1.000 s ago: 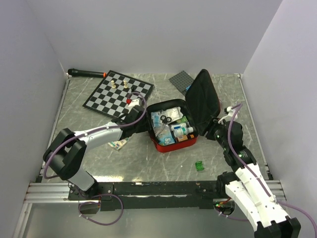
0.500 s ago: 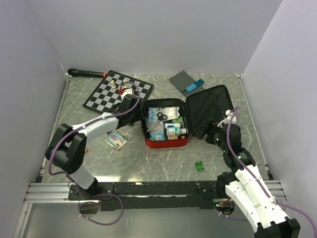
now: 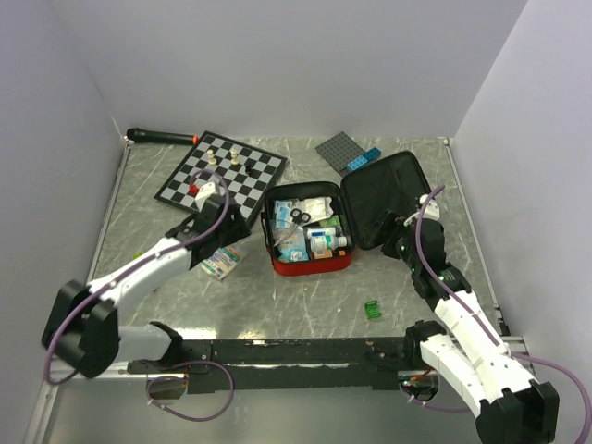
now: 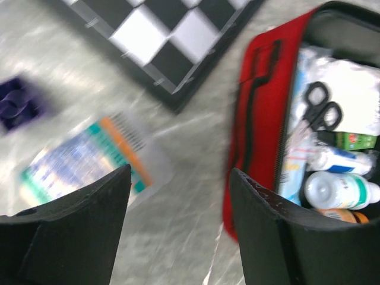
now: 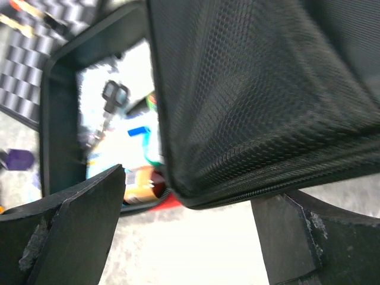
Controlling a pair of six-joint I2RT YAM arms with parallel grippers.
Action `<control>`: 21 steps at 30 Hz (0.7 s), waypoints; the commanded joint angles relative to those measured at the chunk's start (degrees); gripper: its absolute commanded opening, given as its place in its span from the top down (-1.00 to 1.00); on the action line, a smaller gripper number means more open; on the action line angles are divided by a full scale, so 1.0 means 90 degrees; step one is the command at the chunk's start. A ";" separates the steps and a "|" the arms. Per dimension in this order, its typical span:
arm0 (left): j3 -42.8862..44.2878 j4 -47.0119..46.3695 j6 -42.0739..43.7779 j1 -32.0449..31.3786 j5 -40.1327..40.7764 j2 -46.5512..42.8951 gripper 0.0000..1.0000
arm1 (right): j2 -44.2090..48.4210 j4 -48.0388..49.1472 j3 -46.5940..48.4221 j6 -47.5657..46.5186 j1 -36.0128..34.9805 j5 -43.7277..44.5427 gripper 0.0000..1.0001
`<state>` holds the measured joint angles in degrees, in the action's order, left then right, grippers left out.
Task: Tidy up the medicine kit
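Marbled grey table [image 3: 277,301], open medicine kit [image 3: 310,265], chessboard [image 3: 252,178], packet [image 3: 220,262], green block [image 3: 373,309], grey studded plate [image 3: 337,147], black-handled tool [image 3: 162,136]

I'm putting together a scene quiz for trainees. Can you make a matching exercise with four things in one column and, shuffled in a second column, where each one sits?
Things:
1 scissors
2 chessboard
3 green block
4 flat packet

Places:
A on the table, just left of the medicine kit
B inside the open kit
C back left of the table
D nearest the table's front edge

Pairs: 1-B, 2-C, 3-D, 4-A
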<state>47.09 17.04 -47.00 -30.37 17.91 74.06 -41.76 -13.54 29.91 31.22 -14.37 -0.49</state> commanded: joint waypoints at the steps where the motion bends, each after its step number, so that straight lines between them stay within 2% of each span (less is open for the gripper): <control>1: -0.0641 0.0431 -0.0821 0.0093 0.0431 -0.0864 -0.43 | 0.0391 0.0927 0.0309 -0.0012 -0.0034 -0.0043 -0.79; 5: -0.1091 0.0383 -0.0949 0.0239 0.0442 -0.1519 -0.43 | 0.0528 0.1055 0.0348 0.0007 -0.0034 -0.0033 -0.79; 10: -0.1014 0.0090 -0.0745 0.0318 0.0081 -0.1716 -0.43 | 0.0266 0.1075 0.0865 -0.0090 -0.0034 0.0045 -0.78; 18: -0.0019 -0.1002 -0.0636 0.0337 -0.1324 -0.0809 -0.43 | -0.0779 0.0704 0.2280 -0.0305 -0.0034 -0.0180 -0.78; 21: 0.0479 -0.1754 -0.0880 0.0318 -0.1930 -0.0243 -0.43 | -0.1549 -0.0045 0.3099 -0.0295 0.0015 -0.0141 -0.77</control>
<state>45.04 12.93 -53.10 -27.55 9.78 67.31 -49.36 -10.04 48.84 29.76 -14.37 -1.17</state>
